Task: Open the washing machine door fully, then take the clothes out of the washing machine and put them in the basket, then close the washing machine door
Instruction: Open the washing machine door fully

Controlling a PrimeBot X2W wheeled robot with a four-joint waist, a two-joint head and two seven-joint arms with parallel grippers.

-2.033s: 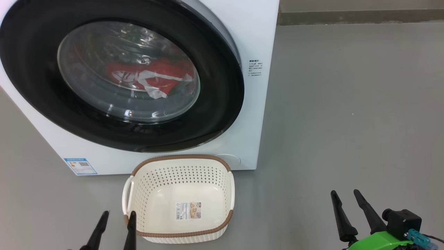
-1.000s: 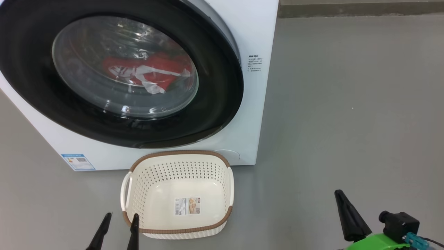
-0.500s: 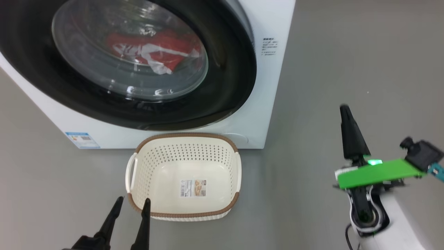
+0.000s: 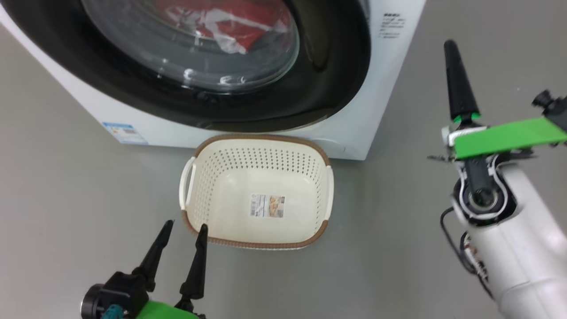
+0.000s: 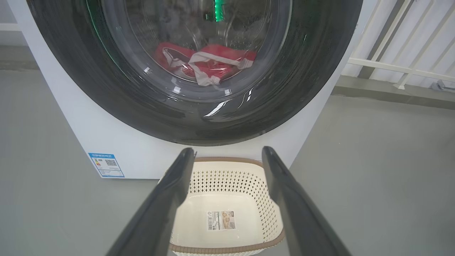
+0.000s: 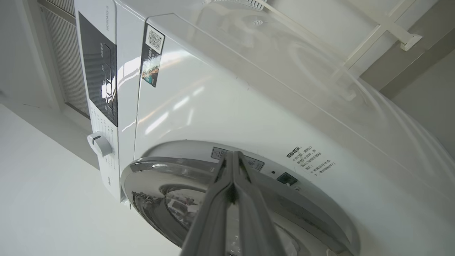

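Observation:
The white washing machine (image 4: 390,66) fills the top of the head view. Its door (image 4: 336,66), black-rimmed with a glass bowl, covers the drum. Red and white clothes (image 4: 248,33) lie behind the glass, as they do in the left wrist view, clothes (image 5: 208,64). The cream basket (image 4: 261,138) stands empty on the floor before the machine. My left gripper (image 4: 185,227) hovers open just left of the basket's near corner. My right gripper (image 4: 451,46) is shut and raised to the right of the machine. In its wrist view the right gripper (image 6: 231,154) points at the door's chrome edge (image 6: 153,167), where a narrow gap shows.
Grey floor (image 4: 88,190) spreads left and right of the basket. A latch slot (image 6: 286,179) and printed labels (image 6: 309,160) sit on the machine front beside the door edge. The control panel with a knob (image 6: 99,144) is higher up. A white railing (image 5: 398,67) stands behind the machine.
The head camera has tilted down and moved closer. My right arm has lifted up and forward beside the machine, with its fingers closed together. The left gripper stays open by the basket.

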